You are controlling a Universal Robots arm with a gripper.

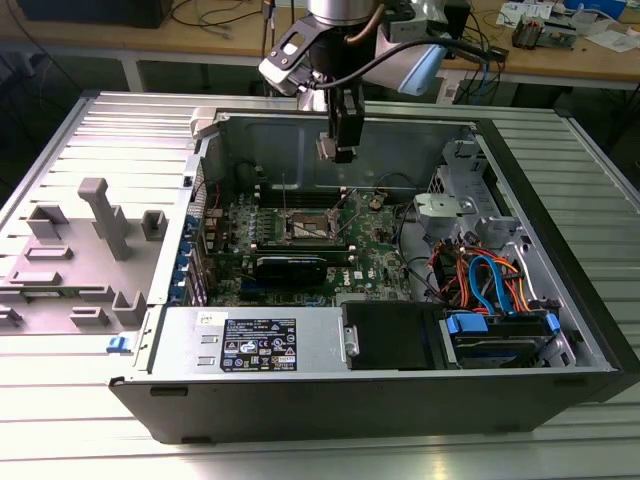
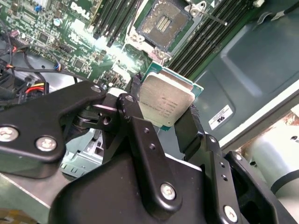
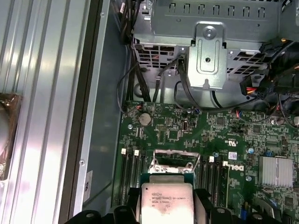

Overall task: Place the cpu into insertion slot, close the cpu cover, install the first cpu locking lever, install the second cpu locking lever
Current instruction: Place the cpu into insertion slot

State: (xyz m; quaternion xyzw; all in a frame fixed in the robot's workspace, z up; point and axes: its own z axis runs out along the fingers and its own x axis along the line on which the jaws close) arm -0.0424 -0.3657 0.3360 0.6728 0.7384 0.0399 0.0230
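1. The computer case lies open, its green board exposed.
2. The gripper hangs above it, fingers clamped on the chip.
3. The socket sits empty below; no step looks finished.

The arm enters at the top of the exterior view. Its wrist points straight down and the tool hangs vertically beneath it. In the second wrist view, the two black fingers press against opposite edges of the cpu. The chip is clamped between them and held in the air, its metal top facing the wrist.
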